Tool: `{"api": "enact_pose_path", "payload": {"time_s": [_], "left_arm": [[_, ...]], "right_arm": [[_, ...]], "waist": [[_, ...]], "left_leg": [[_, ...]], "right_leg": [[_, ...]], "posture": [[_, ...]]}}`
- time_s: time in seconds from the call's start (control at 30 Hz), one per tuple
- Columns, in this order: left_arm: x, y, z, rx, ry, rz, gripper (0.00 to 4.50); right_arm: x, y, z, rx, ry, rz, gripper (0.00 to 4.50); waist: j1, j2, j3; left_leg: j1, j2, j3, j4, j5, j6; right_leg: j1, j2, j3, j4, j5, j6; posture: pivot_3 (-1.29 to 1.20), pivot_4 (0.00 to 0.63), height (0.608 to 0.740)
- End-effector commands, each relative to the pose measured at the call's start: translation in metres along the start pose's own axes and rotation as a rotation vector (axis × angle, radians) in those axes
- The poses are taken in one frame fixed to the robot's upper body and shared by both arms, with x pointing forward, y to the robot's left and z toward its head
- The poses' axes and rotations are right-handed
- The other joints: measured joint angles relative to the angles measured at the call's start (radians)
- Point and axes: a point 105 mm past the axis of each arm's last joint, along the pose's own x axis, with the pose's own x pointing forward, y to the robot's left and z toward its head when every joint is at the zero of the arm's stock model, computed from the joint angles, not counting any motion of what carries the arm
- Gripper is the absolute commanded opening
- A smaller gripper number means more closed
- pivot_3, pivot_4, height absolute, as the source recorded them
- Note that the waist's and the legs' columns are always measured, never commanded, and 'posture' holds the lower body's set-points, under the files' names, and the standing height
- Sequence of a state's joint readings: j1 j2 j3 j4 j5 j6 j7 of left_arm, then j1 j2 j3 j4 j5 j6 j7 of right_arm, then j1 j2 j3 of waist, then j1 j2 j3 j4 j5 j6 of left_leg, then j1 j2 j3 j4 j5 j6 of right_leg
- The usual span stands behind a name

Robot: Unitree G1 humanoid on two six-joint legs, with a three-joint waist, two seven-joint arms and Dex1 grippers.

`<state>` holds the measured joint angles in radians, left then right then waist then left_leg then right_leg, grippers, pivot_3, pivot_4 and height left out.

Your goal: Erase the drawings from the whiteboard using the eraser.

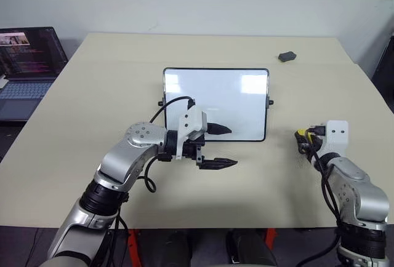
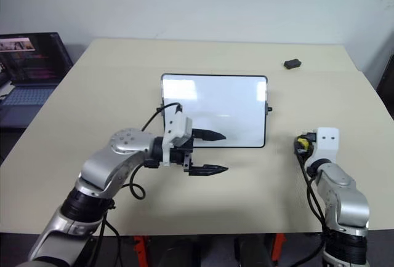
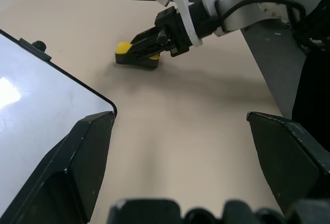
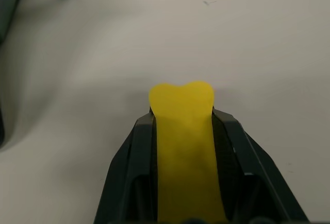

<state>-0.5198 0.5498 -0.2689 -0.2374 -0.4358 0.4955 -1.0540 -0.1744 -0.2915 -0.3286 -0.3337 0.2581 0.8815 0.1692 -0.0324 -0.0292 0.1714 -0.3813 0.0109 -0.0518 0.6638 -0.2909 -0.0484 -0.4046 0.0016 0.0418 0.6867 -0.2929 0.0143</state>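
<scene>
Pinched hard between the right gripper's two black fingers, the eraser bulges past the tips, so that hand is clamped on the sponge, while the left gripper stands with its fingers spread wide and nothing between them. Taking the board as the landmark: the eraser sits low over the table, off the board's right edge and level with its near corner, well apart from the glass; in the left wrist view it seems to rest on or just above the tabletop. Its long axis runs along the fingers, pointing away from the robot, roughly parallel to the board's short side. The left gripper lies across the board's near edge, pointing toward the right, one finger over the white surface near the lower middle and the other over the table just in front of the frame. It is the nearer hand to the board, but the right one carries the tool. The right forearm reaches forward with the wrist bent down a little; the left elbow is out and the forearm swings inward. No drawings can be made out on the glossy surface, which mostly shows glare, so the wiping looks largely done, though faint strokes may be hidden. Beyond the board's far right corner lies a small dark lump.
</scene>
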Motion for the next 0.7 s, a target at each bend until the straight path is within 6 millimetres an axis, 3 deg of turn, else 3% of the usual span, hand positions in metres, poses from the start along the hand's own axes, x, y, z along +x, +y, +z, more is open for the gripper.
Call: {"api": "enact_pose_path", "payload": {"time_s": [0.03,0.33,0.53,0.6,0.7], "left_arm": [[-0.005,0.002,0.007,0.039,-0.013,0.040,4.50],[-0.007,0.003,0.005,0.027,-0.015,0.068,4.50],[-0.010,0.003,0.003,0.019,-0.013,0.095,4.50],[-0.019,0.005,-0.003,0.000,-0.003,0.147,4.50],[-0.031,0.012,-0.006,-0.014,-0.017,0.256,4.50]], "right_arm": [[0.004,-0.002,0.009,0.036,-0.033,-0.003,1.09],[0.013,-0.007,0.009,0.003,-0.003,-0.003,1.09],[0.015,-0.008,0.014,0.011,-0.039,-0.011,3.07],[0.013,-0.003,0.021,0.019,-0.073,0.007,3.76],[0.009,-0.004,0.029,0.036,-0.130,0.002,3.76]], "waist": [[0.000,0.000,0.000],[0.001,0.000,0.000],[0.001,0.000,0.000],[-0.001,0.000,0.000],[-0.001,0.001,0.000]], "left_leg": [[0.000,0.000,0.000,0.000,0.000,0.000],[0.000,-0.001,0.001,0.001,0.000,0.000],[0.000,0.000,0.000,0.001,0.000,0.000],[0.000,0.000,0.001,0.001,0.000,0.000],[0.001,0.000,0.001,0.000,0.000,0.000]], "right_leg": [[0.000,0.000,0.000,0.000,0.000,0.000],[0.000,0.000,0.000,0.001,0.000,0.000],[0.000,0.000,0.000,0.002,0.000,0.000],[0.000,0.000,0.001,0.002,0.000,0.000],[0.000,0.000,0.001,0.002,0.000,0.000]], "posture": [[0.00,0.150,0.740],[0.00,0.150,0.740],[0.00,0.150,0.740],[0.00,0.150,0.740],[0.00,0.150,0.740]]}}
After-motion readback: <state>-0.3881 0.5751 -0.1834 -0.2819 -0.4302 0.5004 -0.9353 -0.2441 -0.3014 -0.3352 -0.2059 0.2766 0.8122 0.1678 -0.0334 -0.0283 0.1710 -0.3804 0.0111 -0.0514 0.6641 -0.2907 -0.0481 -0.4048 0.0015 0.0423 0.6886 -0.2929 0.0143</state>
